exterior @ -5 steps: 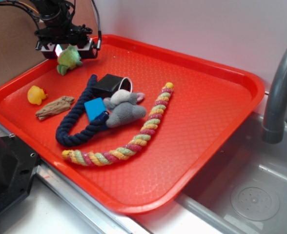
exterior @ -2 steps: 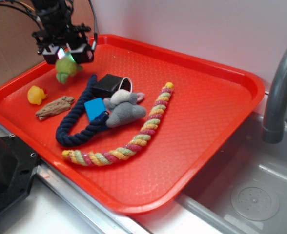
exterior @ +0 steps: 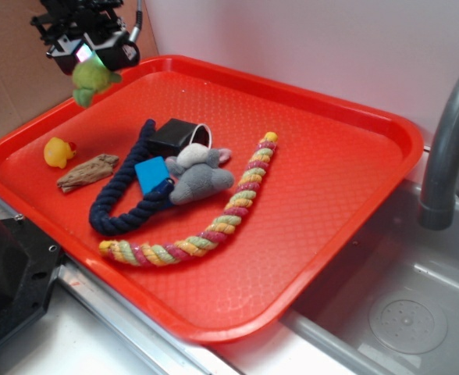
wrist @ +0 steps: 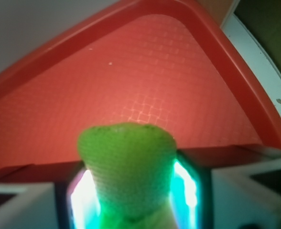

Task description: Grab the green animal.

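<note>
Since the earlier frames the gripper point(exterior: 91, 56) has risen and shifted toward the tray's far-left corner, taking the green animal point(exterior: 88, 79) with it; the toy now hangs clear above the red tray point(exterior: 331, 141). Yellow duck point(exterior: 58, 151), wood piece point(exterior: 87, 172), navy rope point(exterior: 124, 199), black cup point(exterior: 179, 136), blue card point(exterior: 153, 173), grey elephant point(exterior: 200, 175) and multicolour rope point(exterior: 214, 223) unchanged. Wrist view: jaws clenched on the green animal point(wrist: 126, 167), lit fingers point(wrist: 186, 191) pressing both sides, tray point(wrist: 131, 81) below.
</note>
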Robot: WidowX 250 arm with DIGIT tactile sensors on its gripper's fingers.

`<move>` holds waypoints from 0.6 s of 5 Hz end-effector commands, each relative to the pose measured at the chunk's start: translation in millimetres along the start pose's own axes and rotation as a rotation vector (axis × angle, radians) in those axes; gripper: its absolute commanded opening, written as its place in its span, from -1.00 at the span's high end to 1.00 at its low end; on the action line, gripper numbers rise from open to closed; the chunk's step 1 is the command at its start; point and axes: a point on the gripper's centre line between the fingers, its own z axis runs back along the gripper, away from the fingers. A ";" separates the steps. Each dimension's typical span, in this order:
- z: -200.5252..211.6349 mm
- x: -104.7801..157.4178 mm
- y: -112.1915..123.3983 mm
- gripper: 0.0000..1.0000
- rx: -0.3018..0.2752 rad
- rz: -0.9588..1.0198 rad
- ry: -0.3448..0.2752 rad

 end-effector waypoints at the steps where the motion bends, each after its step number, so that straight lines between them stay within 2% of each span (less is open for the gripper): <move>1: 37.0 15.1 -4.0 1.00 0.055 -0.056 -0.056; 2: 37.5 19.2 -4.0 1.00 0.068 -0.107 0.006; 3: 46.5 19.3 -26.8 1.00 0.096 -0.222 0.036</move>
